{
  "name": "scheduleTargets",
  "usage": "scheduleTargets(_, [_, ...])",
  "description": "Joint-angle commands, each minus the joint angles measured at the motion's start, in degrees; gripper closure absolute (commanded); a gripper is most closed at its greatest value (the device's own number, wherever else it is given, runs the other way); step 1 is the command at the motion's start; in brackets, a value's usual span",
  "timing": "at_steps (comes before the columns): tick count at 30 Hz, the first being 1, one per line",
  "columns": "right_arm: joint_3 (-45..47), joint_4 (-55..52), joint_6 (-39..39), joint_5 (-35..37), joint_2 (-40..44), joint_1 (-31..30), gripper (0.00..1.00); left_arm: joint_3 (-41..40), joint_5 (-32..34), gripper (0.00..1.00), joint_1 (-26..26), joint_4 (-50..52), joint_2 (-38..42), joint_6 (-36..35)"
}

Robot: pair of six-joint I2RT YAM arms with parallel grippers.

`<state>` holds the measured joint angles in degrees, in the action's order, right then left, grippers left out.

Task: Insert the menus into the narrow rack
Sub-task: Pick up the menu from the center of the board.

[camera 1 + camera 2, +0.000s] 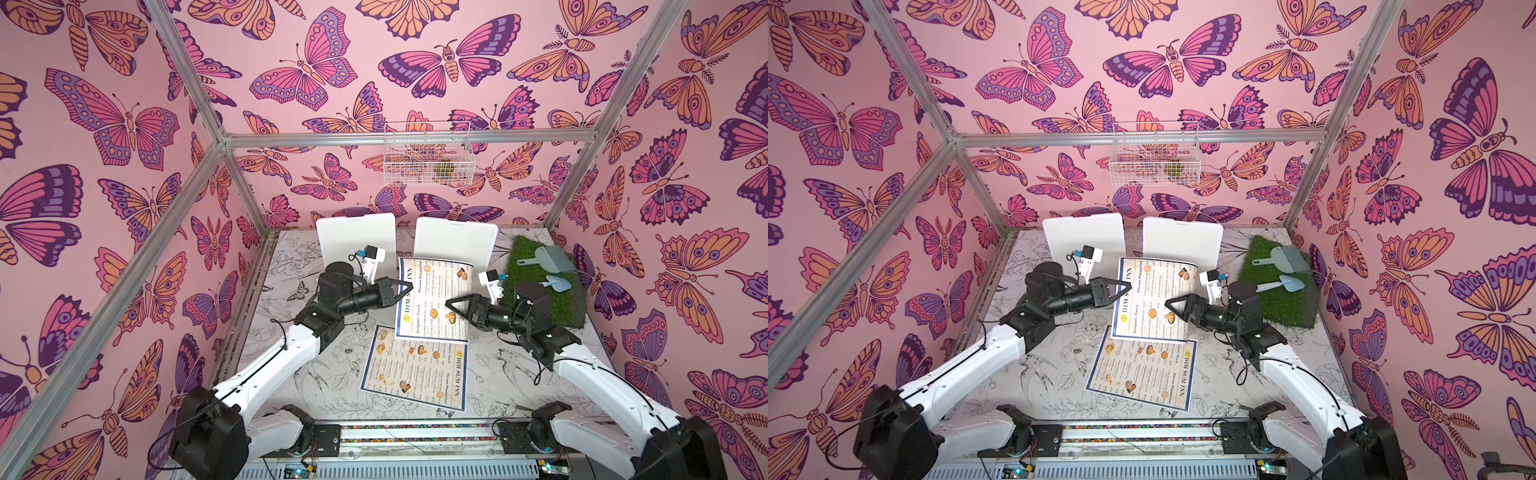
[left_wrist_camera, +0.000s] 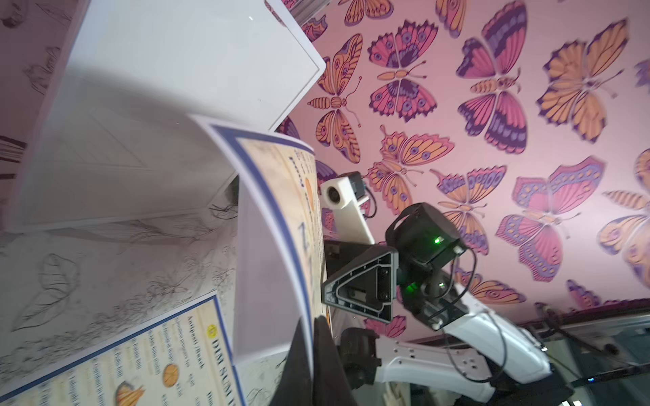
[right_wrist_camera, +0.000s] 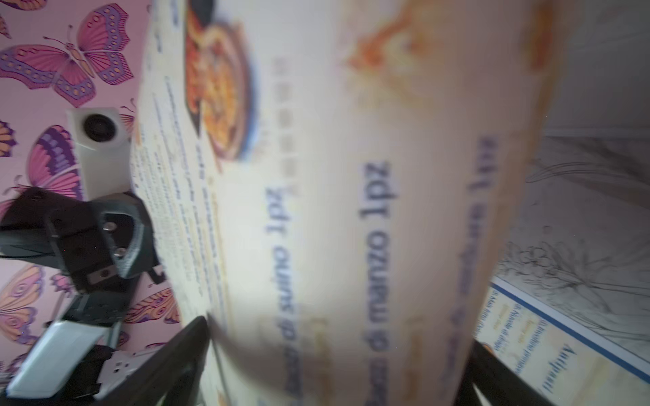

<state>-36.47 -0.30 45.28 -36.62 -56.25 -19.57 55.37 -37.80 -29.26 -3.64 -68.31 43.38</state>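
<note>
One menu (image 1: pixel 432 291) (image 1: pixel 1154 299) is lifted off the table and curves upright between the two arms. My left gripper (image 1: pixel 410 286) (image 1: pixel 1128 285) is shut on its left edge. In the left wrist view the two dark fingers (image 2: pixel 299 365) pinch the sheet (image 2: pixel 278 211). My right gripper (image 1: pixel 448 303) (image 1: pixel 1167 304) stands open at the menu's right side. Its fingers (image 3: pixel 190 337) are spread wide, with the blurred sheet (image 3: pixel 351 175) between them. The second menu (image 1: pixel 415 370) (image 1: pixel 1142 374) lies flat on the table below. The narrow rack (image 1: pixel 428 153) (image 1: pixel 1154 156), a white wire basket, hangs on the back wall rail.
Two white boards (image 1: pixel 357 237) (image 1: pixel 455 241) lean at the back of the table. A green turf mat (image 1: pixel 540 282) at the right carries a small brush and dustpan (image 1: pixel 548 255) and a shovel (image 1: pixel 555 283). Aluminium frame posts bound the cell.
</note>
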Motion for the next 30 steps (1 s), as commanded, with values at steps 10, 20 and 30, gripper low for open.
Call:
scheduleTargets(10, [-14.77, -20.28, -22.93, 27.81, 9.52, 0.64, 0.01, 43.47, 25.09, 1.00, -4.59, 72.76, -7.68, -41.34])
scheduleTargets(20, [-25.69, -19.05, -33.79, 15.50, 5.87, 0.60, 0.11, 60.64, 41.52, 1.00, -14.97, 85.83, -14.48, -53.77])
scheduleTargets(30, [-31.07, -13.29, -42.43, -4.60, 0.68, 0.50, 0.01, 65.19, 50.62, 1.00, -20.11, 85.82, -12.57, -56.82])
